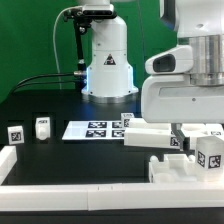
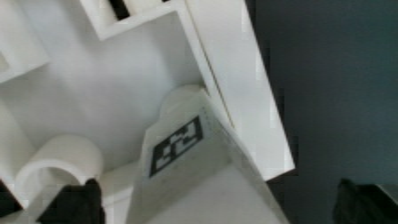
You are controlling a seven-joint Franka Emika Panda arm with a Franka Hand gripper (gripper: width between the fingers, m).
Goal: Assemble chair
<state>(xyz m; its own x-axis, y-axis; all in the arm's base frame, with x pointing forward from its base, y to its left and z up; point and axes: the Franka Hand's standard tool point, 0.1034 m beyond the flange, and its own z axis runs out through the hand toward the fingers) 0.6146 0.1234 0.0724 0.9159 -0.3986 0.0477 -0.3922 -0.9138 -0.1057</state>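
Note:
The chair lies as loose white tagged parts. In the exterior view a flat panel (image 1: 150, 135), a tagged block (image 1: 208, 152) and a low piece (image 1: 170, 168) sit at the right. Two small tagged pieces (image 1: 15, 133) (image 1: 42, 126) stand at the left. My gripper (image 1: 180, 142) hangs low over the right-hand parts. In the wrist view my gripper (image 2: 221, 210) is open. Its dark fingers (image 2: 71, 205) stand either side of a white tagged part (image 2: 178, 140), with a gap on each side. A long white panel edge (image 2: 231, 80) runs beside that part.
The marker board (image 1: 95, 128) lies flat in the middle of the black table. White border rails run along the left (image 1: 8, 160) and the front (image 1: 90, 195). The robot base (image 1: 107, 60) stands at the back with cables to its left.

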